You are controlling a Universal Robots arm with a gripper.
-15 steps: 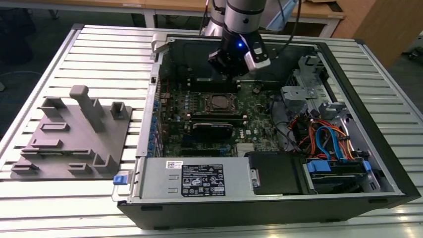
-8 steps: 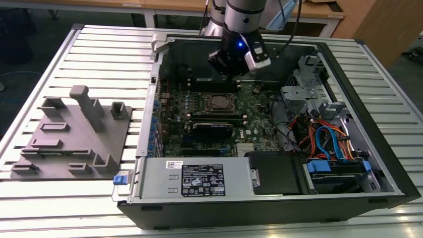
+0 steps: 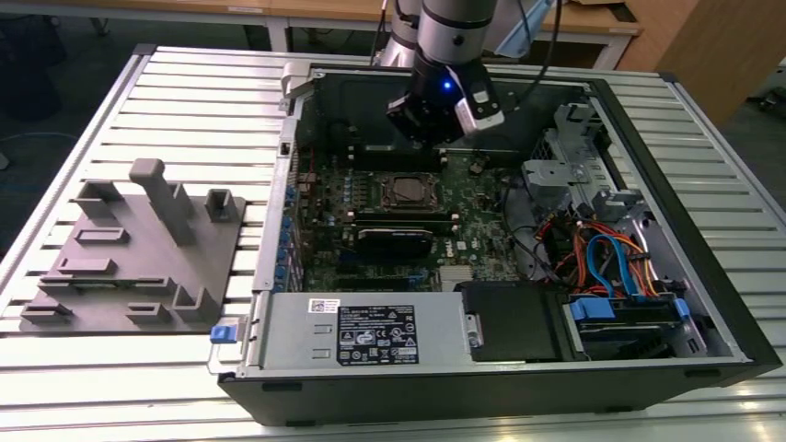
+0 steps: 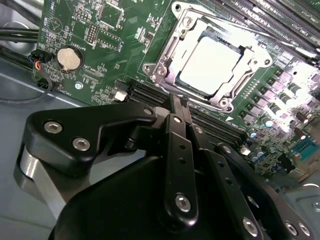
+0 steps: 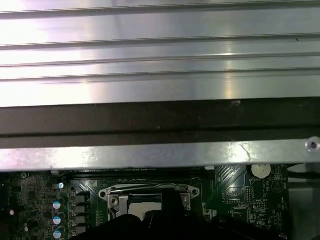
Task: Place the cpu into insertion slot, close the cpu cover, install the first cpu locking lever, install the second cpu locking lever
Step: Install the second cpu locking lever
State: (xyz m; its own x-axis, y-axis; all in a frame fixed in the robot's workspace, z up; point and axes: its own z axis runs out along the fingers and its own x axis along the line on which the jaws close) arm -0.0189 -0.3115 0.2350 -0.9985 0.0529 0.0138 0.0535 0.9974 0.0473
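The cpu (image 4: pixel 210 65) lies flat in the insertion slot (image 3: pixel 410 191) on the green motherboard, its pale metal top showing. The silvery cpu cover (image 4: pixel 162 62) lies down around it as a frame. My gripper (image 4: pixel 177 102) hangs above the board just beside the socket, with its black fingers (image 4: pixel 172 130) pressed together and nothing between them. In the exterior view the gripper (image 3: pixel 430 133) is over the back part of the open computer case, behind the socket. The first wrist view shows the socket (image 5: pixel 145 200) partly hidden behind the gripper's dark body.
The case walls (image 3: pixel 285 184) ring the board. A black card (image 3: pixel 393 241), a power supply (image 3: pixel 368 333), a drive cage (image 3: pixel 632 318) and loose cables (image 3: pixel 602 249) crowd the case's front and right. A grey fixture (image 3: pixel 135 249) stands on the slatted table on the exterior view's left.
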